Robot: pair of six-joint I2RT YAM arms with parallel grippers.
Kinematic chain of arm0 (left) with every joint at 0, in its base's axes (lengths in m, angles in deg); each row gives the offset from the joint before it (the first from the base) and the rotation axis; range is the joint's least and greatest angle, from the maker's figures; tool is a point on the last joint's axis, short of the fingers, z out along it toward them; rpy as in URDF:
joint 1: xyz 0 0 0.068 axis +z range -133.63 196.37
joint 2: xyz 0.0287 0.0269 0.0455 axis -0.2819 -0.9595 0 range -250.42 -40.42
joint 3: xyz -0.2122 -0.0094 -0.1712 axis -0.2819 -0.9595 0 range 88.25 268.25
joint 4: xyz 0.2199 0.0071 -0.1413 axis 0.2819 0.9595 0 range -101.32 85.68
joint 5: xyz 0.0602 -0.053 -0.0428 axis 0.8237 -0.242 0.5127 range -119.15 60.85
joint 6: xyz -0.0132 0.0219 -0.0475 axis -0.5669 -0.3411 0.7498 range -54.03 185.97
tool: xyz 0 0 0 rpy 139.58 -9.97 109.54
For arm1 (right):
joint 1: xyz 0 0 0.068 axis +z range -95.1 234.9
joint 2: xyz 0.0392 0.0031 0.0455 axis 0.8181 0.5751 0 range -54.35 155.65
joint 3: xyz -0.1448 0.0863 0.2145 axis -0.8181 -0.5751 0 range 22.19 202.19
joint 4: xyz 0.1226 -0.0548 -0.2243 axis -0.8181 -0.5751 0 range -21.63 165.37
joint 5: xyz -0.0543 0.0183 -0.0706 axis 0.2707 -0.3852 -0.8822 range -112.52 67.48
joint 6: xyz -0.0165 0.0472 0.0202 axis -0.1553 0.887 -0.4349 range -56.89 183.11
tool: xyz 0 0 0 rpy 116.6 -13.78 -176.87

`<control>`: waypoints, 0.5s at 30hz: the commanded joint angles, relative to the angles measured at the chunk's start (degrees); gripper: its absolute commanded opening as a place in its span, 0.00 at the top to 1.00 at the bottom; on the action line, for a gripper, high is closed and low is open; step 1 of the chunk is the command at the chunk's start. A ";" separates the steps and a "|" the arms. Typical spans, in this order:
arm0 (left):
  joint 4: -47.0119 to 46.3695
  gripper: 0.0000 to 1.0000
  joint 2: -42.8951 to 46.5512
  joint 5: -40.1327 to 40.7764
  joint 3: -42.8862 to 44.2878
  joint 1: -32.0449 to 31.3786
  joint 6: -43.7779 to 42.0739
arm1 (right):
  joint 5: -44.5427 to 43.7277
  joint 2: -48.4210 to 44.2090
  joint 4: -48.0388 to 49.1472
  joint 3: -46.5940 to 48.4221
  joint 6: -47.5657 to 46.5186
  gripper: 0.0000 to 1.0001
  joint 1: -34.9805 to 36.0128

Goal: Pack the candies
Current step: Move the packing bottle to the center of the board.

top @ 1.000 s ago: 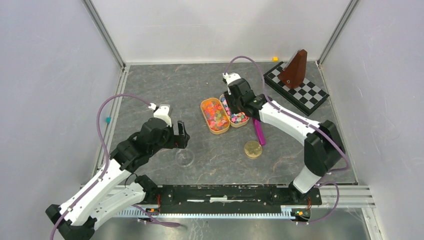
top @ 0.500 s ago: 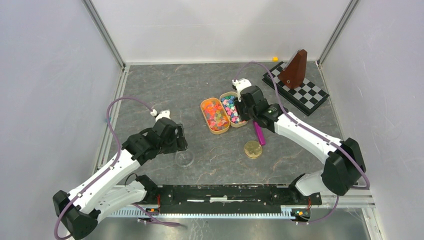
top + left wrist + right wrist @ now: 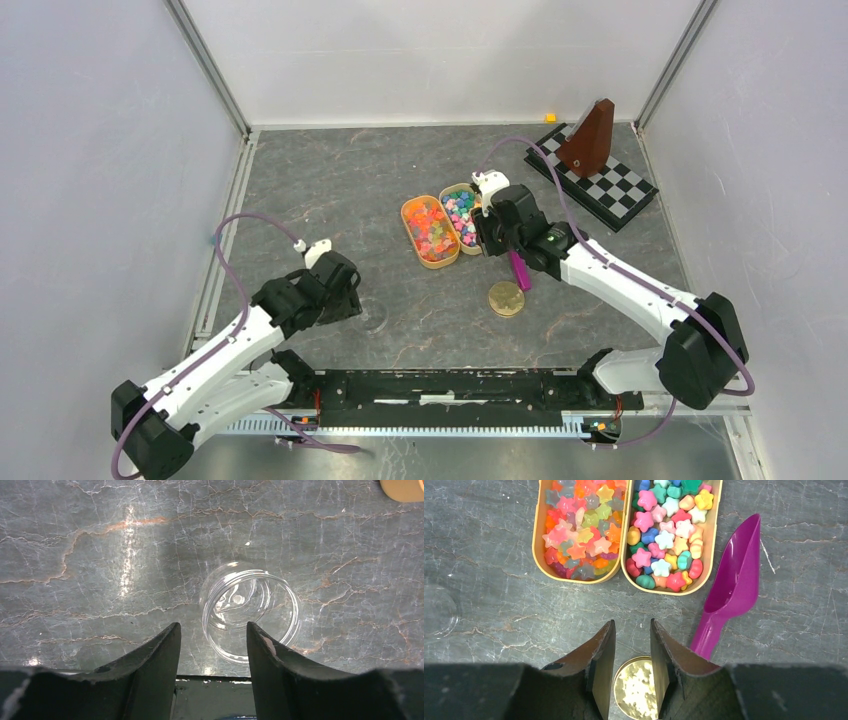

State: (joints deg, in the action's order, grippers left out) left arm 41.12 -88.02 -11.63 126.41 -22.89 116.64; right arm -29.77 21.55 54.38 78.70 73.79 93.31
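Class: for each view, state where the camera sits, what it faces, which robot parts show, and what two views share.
Top external: above, behind the bases, looking down on the table; left arm, right arm show.
Left wrist: on that arm, facing down at the clear jar; left gripper shows.
Right wrist: on that arm, facing down at candies, purple scoop; right gripper shows.
Shared: gold lid, right wrist and top.

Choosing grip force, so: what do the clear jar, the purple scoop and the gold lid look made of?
The clear jar: glass or clear hard plastic, glossy; the table shows through it and its rim glints. The purple scoop: moulded plastic, smooth with a soft sheen, evenly coloured. The gold lid: probably metal, shiny, with mottled reflections.
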 commanded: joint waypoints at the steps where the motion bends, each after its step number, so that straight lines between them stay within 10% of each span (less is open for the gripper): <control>1: -1.75 0.43 -0.40 0.00 -1.02 -0.12 2.14 | 1.10 -1.90 2.32 -0.59 0.86 0.63 0.14; 15: -5.31 0.57 -7.82 -1.84 -1.64 -0.11 -0.53 | 0.96 -0.58 1.77 -0.16 0.91 0.63 0.12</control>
State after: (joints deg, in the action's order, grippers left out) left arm 38.52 -95.45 -13.27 125.33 -22.89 116.66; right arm -28.98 21.44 54.90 78.53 74.25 93.31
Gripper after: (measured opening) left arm 0.460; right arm 0.370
